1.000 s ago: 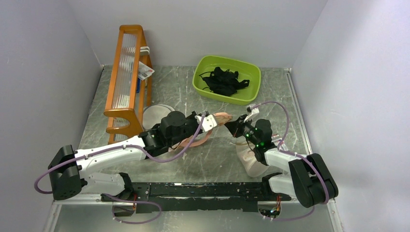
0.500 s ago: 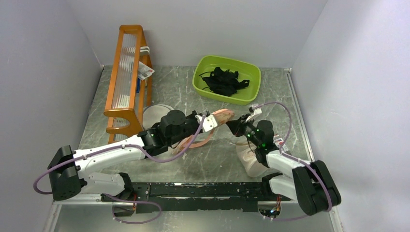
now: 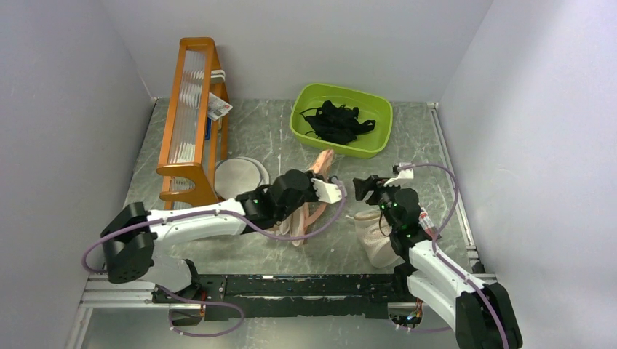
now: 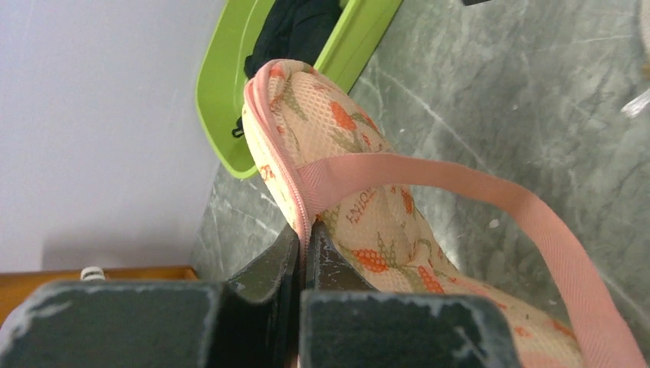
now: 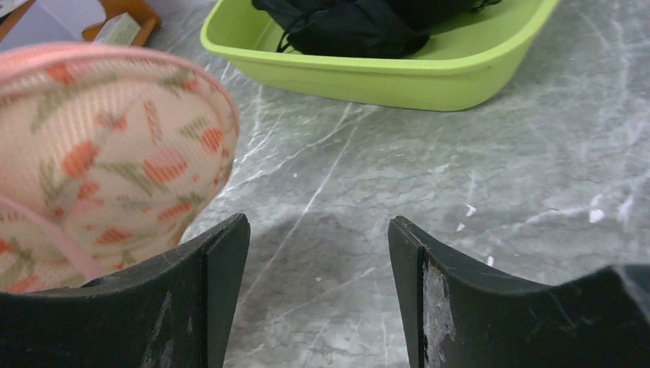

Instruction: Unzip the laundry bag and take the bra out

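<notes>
We hold our left arm stretched rightward, left gripper clamped on the bag at its pink edge, while our right gripper gapes empty beside it.

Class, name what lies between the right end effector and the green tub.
Only bare marbled tabletop, seen in the right wrist view; the laundry bag lies beside that stretch, not in it.

Top cam overhead; wrist cams close, share bin.

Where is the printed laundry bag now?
The laundry bag is mid-table in the top view, held by the left end effector, near the green tub.
</notes>
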### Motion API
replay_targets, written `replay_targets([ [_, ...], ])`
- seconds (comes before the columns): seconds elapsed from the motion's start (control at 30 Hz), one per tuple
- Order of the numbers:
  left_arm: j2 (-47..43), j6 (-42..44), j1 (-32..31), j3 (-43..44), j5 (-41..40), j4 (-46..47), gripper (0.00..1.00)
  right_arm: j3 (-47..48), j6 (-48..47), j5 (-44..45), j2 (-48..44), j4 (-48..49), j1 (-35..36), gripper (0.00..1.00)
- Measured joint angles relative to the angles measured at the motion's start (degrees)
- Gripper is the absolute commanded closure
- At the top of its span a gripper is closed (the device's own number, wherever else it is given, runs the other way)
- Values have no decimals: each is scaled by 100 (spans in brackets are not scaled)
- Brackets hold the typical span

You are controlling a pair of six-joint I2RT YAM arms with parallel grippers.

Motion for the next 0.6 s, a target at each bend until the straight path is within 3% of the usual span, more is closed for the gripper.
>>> replay_targets([
  [0.27, 1335, -684, -372, 1276, 79, -848, 93, -52, 9, 448, -118, -225, 0, 34],
  [0.37, 1775, -1025, -472, 1784, 140, -1241, 89, -52, 24, 564, -83, -293, 0, 34],
  [0.43, 2013, -1187, -592, 2026, 136, -1453, 80, -52, 24, 660, -101, -323, 0, 34],
  [0.6, 2291, -1582, -988, 2232, 599, -1930, 49, -57, 22, 988, -382, -516, 0, 35],
])
